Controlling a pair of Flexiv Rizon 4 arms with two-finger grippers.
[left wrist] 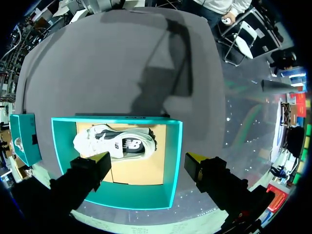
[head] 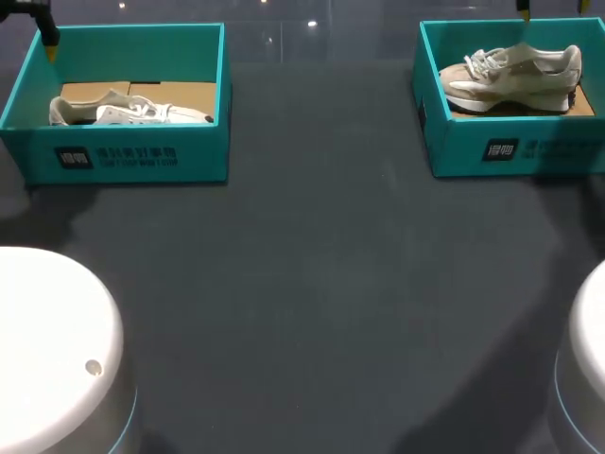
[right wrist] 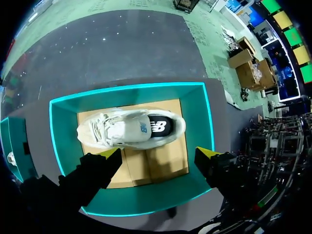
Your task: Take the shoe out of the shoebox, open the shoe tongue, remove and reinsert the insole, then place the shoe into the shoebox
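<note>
a dark surface [head: 312,284] carries two teal shoeboxes, set well apart. the left shoebox [head: 123,161] holds a white shoe [head: 132,112] on its cardboard floor. the right shoebox [head: 515,147] holds a beige-and-white shoe [head: 515,74], also on cardboard. each arm hangs above its own box. the left jaws are spread wide and hold nothing. the right jaws are just as wide and empty.

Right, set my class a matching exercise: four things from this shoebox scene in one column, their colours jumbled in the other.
Things:
1 walls of the left shoebox
2 its cardboard floor
3 fingertips of the left gripper
4 table

Colours:
a yellow
b dark grey
c teal
d brown

Pairs: 1-c; 2-d; 3-a; 4-b
</note>
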